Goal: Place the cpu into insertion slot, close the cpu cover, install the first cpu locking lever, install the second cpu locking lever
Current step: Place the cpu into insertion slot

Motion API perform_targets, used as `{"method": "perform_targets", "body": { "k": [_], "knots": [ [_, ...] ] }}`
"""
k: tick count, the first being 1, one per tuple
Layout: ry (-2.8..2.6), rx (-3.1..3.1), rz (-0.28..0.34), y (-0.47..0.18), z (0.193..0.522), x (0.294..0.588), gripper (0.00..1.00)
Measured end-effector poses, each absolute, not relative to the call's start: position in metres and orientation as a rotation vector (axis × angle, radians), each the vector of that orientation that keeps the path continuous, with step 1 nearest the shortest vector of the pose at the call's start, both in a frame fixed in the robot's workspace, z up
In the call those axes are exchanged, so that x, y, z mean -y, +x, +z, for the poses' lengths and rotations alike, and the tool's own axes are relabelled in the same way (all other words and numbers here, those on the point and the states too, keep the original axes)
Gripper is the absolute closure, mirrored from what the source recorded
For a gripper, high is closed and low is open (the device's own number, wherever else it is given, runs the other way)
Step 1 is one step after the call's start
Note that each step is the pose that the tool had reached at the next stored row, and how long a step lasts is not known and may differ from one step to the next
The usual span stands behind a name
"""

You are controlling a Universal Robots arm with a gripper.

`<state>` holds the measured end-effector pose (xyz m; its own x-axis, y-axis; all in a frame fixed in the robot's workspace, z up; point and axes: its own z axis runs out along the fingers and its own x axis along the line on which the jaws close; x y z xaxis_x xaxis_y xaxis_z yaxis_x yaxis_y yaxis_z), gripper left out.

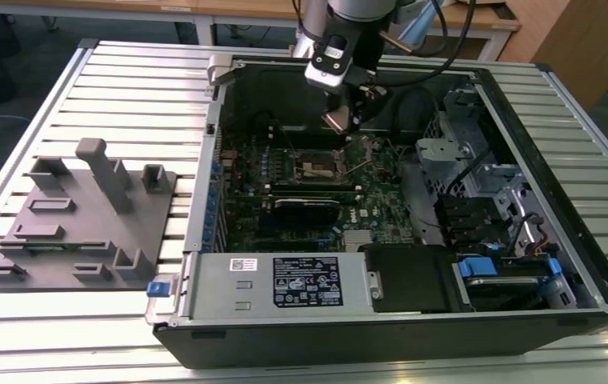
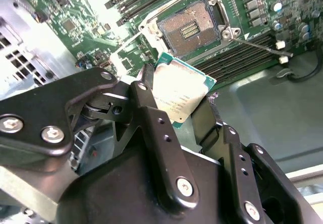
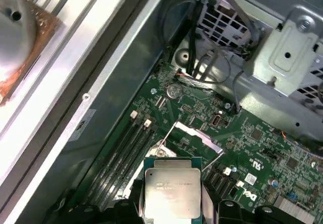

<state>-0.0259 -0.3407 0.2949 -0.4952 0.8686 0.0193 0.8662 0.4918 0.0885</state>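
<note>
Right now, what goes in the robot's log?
claw: shut on cpu | insertion slot: uncovered, empty | cpu: not seated yet

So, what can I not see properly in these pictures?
1. Underside of the cpu: it faces away from the camera in both wrist views.
2. The slot: in the first wrist view the cpu covers most of it.
3. Side edges of the cpu: in the second wrist view the gripper clamps over them.
4. Gap between cpu and slot: too small to judge in the exterior view.
</note>
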Motion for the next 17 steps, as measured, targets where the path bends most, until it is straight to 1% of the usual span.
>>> {"method": "perform_targets", "body": {
  "k": [17],
  "knots": [
    [1.974, -2.387, 0.125, -0.0259, 0.2900, 0.3407, 0.46]
  ]
}}
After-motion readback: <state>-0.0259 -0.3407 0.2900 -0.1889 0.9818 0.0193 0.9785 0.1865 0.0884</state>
